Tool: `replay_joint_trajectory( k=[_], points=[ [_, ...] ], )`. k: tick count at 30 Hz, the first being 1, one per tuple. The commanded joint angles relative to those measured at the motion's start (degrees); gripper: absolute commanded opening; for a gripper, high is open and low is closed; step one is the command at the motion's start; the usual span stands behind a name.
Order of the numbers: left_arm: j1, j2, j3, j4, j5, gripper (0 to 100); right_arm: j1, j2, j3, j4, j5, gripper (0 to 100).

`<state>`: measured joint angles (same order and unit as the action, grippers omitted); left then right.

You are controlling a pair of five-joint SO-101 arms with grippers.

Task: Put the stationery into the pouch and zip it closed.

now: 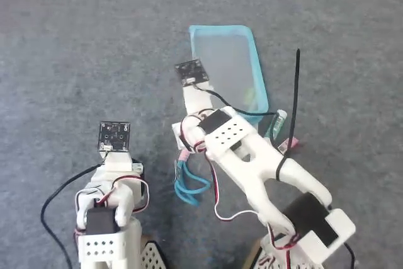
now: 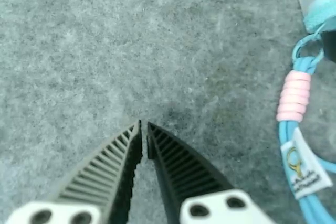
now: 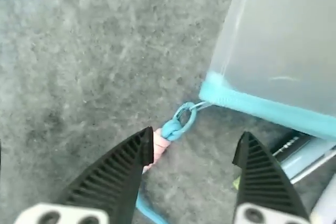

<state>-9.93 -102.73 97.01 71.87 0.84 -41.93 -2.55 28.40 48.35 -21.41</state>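
You're on a matt, fuzzy grey cloth counter (image 2: 105,51). The pouch (image 1: 223,67) is frosted smooth plastic w/ woven turquoise trim, and its cord (image 3: 171,128) is smooth. The left end effector (image 2: 144,125) is ribbed matt black plastic.

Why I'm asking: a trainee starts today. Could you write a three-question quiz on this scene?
1. True or false: the left gripper is holding the blue cord.
2. The right gripper is: A) open, near the pouch's corner; B) shut on a pen; C) inside a drawer.
3. Fill in: the beads on the cord are ___.
Key: 1 false, it is shut on nothing; 2 A; 3 pink.
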Motion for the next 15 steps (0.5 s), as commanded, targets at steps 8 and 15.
replay_joint_trajectory(
  k=[8, 15],
  points=[
    [-0.35, -0.97, -0.57, 0.26, 0.97, 1, -7.43, -0.48, -0.97, -3.30, -5.19, 24.6],
    [-0.35, -0.97, -0.57, 0.26, 0.97, 1, -7.69, 6.37, 0.00, -7.16, -5.36, 24.3]
  ],
)
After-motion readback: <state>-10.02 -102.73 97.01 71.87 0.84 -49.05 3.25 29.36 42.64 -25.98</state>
